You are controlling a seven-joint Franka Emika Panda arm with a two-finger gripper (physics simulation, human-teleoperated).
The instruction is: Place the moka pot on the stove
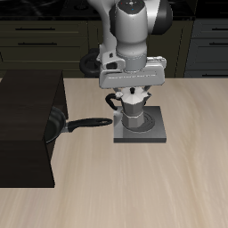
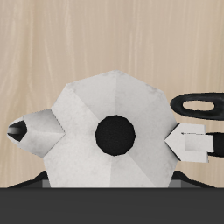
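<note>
I can't read any text, label, brand, number or sign from either camera
</note>
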